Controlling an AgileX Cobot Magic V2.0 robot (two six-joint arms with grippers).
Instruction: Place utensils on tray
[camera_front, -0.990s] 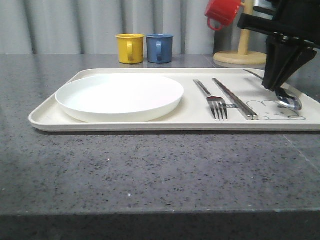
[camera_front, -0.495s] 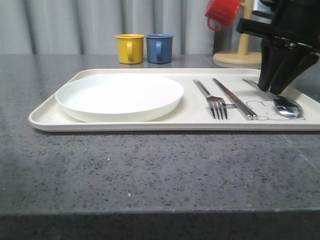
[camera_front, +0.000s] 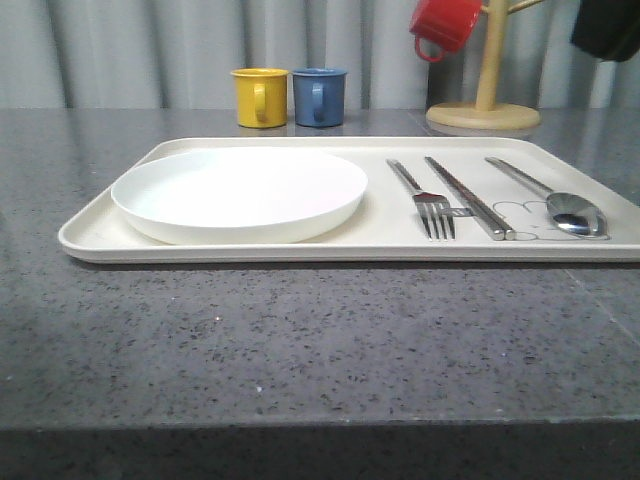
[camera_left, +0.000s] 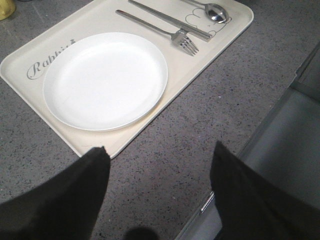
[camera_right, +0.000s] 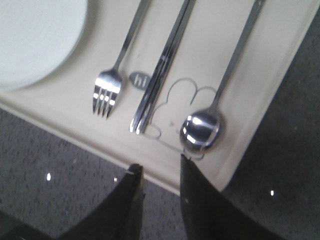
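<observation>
Both grippers hang above the scene with nothing between their fingers. Seen from its own wrist camera, the right gripper (camera_right: 159, 172) has its two dark fingers a small way apart with a narrow gap between the tips, hovering over the near rim of the tray (camera_right: 280, 100) just in front of the spoon (camera_right: 202, 131). In the front view a dark part of the right arm (camera_front: 608, 28) sits high in the upper right corner, well clear of the table. The left gripper (camera_left: 157, 152) is spread wide, its fingers (camera_left: 75, 185) far apart, poised over the grey speckled counter (camera_left: 165, 150) near the tray's front edge.

On the cream tray (camera_front: 90, 235) all the utensils lie flat. The round white plate (camera_front: 240, 192) fills the robot's left half of the tray, partly covering the "Rabbit" script (camera_left: 47, 62). To its right lie the fork (camera_front: 426, 201), then the pair of chopsticks (camera_front: 468, 197), then the spoon (camera_front: 560, 200), roughly parallel and each apart from the next, with their working ends toward the front. The chopstick tips and the spoon's bowl rest on the rabbit drawing (camera_right: 186, 92).

Behind the tray stand a yellow mug (camera_front: 259, 96) and a blue mug (camera_front: 319, 96), side by side, near each other. Farther right, a red mug (camera_front: 446, 25) hangs on a wooden mug stand (camera_front: 486, 100).
</observation>
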